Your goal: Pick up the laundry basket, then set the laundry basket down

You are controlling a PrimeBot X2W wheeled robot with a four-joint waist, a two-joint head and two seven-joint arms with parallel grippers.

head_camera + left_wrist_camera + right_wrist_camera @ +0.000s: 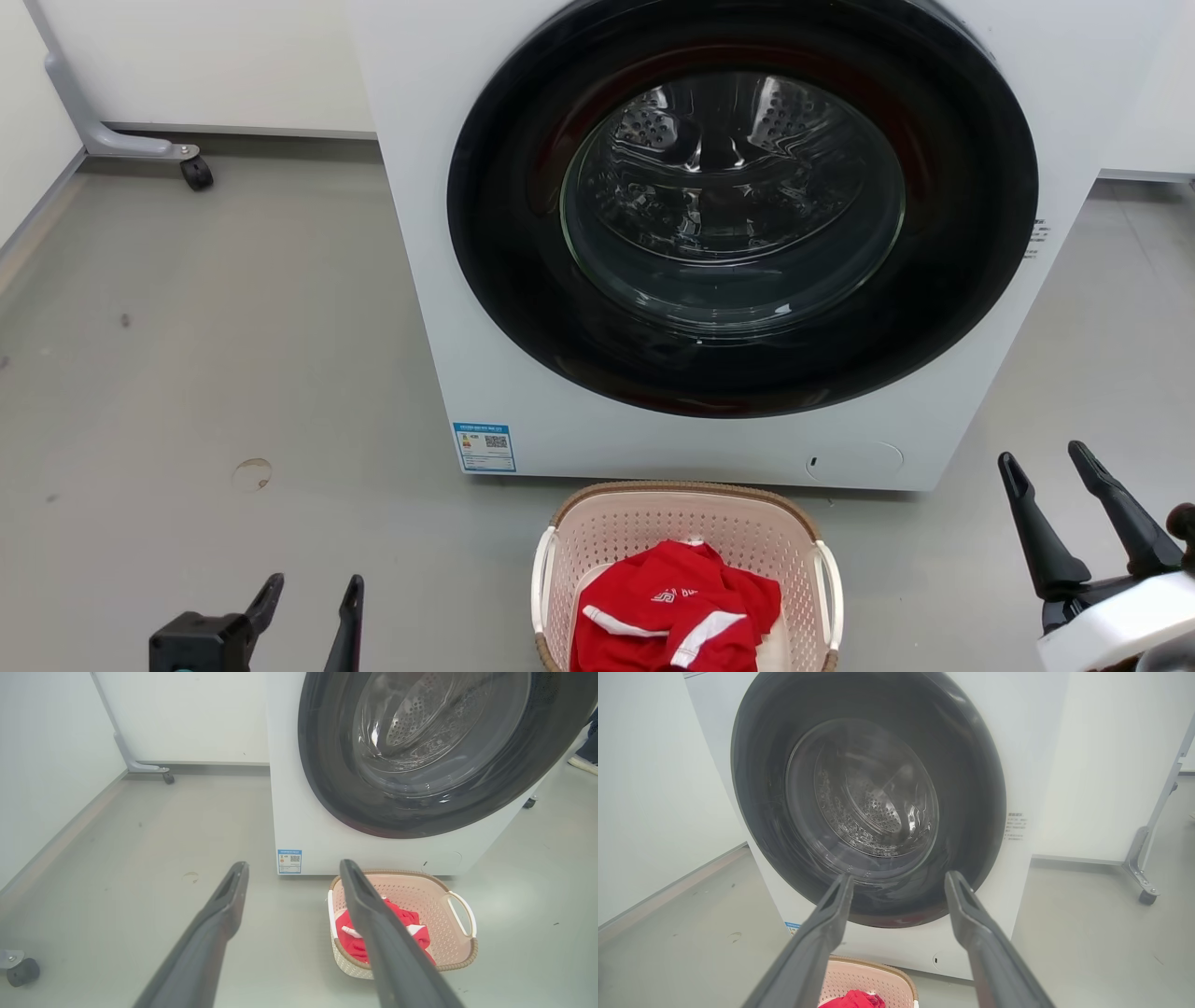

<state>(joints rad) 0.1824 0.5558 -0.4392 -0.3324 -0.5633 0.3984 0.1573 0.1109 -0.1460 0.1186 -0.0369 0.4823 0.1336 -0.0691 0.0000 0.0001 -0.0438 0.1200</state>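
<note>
Nearest me, the left gripper [315,590] and right gripper [1043,459] hang low over the floor [233,355]. Both have their fingers spread wide and hold nothing. Between them, clear of both, the basket [653,523] sits on the floor with a red shirt [672,607] crumpled inside. Its far rim lies just before the white washer [429,280], under the round dark door [504,280]. The grey floor is dull and scuffed, with a faint ring mark [252,473]. Beyond stands a white wall [233,56], with a wheeled frame leg [121,142] at its foot.
</note>
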